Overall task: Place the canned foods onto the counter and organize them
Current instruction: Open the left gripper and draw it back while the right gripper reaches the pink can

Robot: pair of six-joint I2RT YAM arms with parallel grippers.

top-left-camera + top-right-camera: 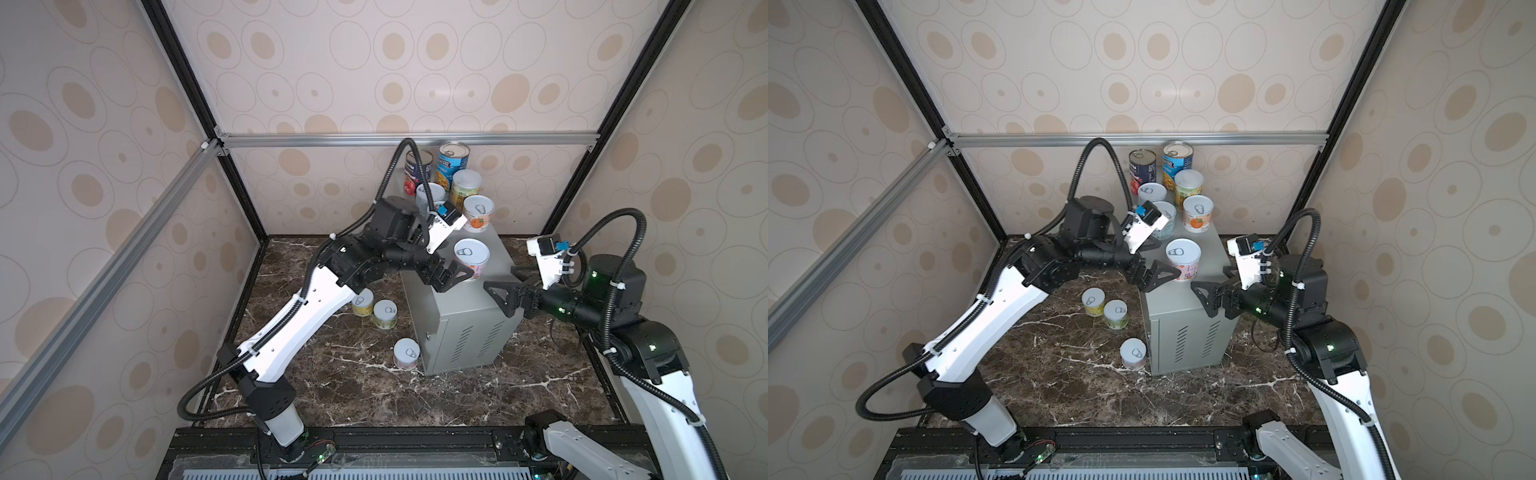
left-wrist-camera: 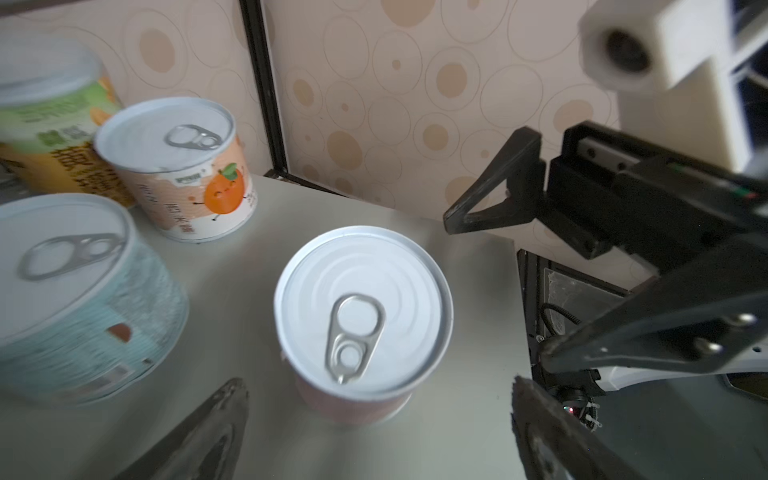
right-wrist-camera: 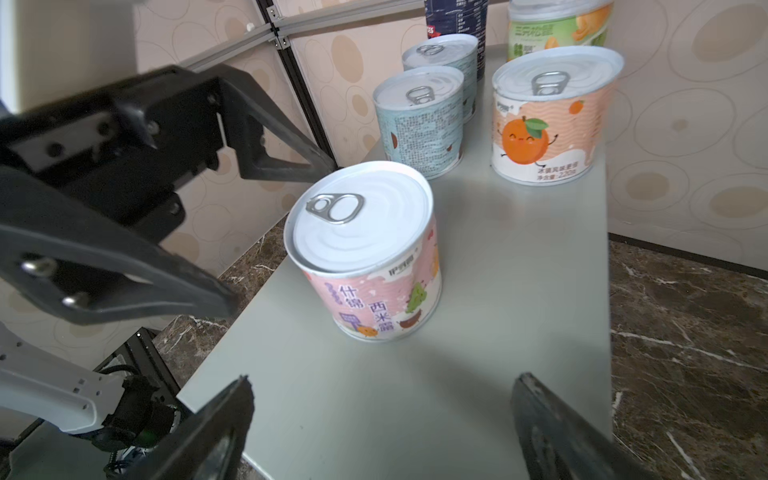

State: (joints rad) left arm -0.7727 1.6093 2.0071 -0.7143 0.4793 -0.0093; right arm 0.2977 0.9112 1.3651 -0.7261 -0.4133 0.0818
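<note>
The counter [image 1: 457, 332] [image 1: 1183, 332] is a grey metal box. On its near top stands a pink-labelled can [image 1: 471, 257] [image 1: 1183, 259] [image 2: 363, 316] [image 3: 365, 257], upright and free. My left gripper [image 1: 459, 259] [image 1: 1165, 262] [image 2: 377, 382] is open, its fingers spread wide on either side of this can's near side and not touching it. My right gripper [image 1: 498, 277] [image 1: 1208, 277] [image 3: 383, 377] hangs open and empty over the counter's front right edge. Behind stand an orange-fruit can [image 1: 478, 212], teal cans [image 3: 419, 120], a green-yellow can [image 1: 466, 187], a navy-red can [image 1: 415, 170] and a blue-yellow can [image 1: 453, 164].
Three short cans stand on the dark marble floor [image 1: 332, 395] left of the counter: a yellow one [image 1: 363, 302], a greenish one [image 1: 385, 314] and a pale one [image 1: 406, 353] by the counter's front corner. Patterned walls with black frame posts close in the back and sides.
</note>
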